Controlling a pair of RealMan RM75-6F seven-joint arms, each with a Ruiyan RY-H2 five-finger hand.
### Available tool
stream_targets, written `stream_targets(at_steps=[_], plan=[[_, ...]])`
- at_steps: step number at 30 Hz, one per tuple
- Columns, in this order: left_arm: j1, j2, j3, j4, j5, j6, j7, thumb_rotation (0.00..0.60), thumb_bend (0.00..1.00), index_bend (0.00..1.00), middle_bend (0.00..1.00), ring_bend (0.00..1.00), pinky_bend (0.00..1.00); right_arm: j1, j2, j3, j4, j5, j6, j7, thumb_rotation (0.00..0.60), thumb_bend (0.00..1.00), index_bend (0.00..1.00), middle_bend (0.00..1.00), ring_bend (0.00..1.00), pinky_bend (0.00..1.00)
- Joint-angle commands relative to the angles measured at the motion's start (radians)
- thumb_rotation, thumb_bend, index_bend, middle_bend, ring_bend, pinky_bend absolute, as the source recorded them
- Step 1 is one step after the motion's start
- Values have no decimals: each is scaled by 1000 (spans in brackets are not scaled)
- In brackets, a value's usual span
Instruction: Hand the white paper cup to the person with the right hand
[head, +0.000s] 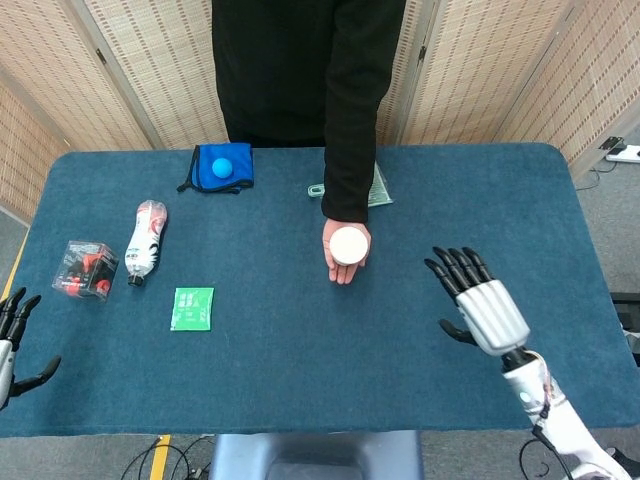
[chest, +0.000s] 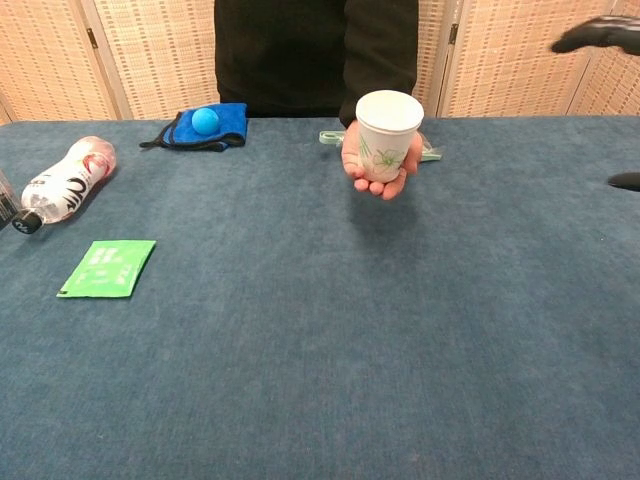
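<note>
Head view shows the white paper cup standing upright in the person's hand, above the middle of the blue counter. The right hand is well apart from it, to the right and nearer, fingers spread and holding nothing. The left hand shows at the near left edge, fingers apart, empty. On the counter's left lie a plastic bottle, a green packet and a small clear box; a blue cloth with a ball lies at the far side.
</note>
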Motion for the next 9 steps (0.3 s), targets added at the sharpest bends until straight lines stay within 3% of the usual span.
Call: stream_targets(at_steps=[1, 4, 9], plan=[[5, -6, 7, 1, 18, 14, 12, 600, 316, 92, 0, 10, 251, -190, -88, -87, 228, -103, 195, 100, 600, 151, 0, 0, 0, 0], [7, -12, 12, 3, 26, 17, 29, 600, 316, 92, 0, 10, 251, -224, -111, -77, 281, -80, 209, 162, 600, 151, 0, 0, 0, 0], [7, -20, 19, -4, 33, 14, 58, 600, 316, 92, 0, 10, 251, -228, -87, -76, 275, -80, 165, 203, 600, 160, 0, 0, 0, 0]])
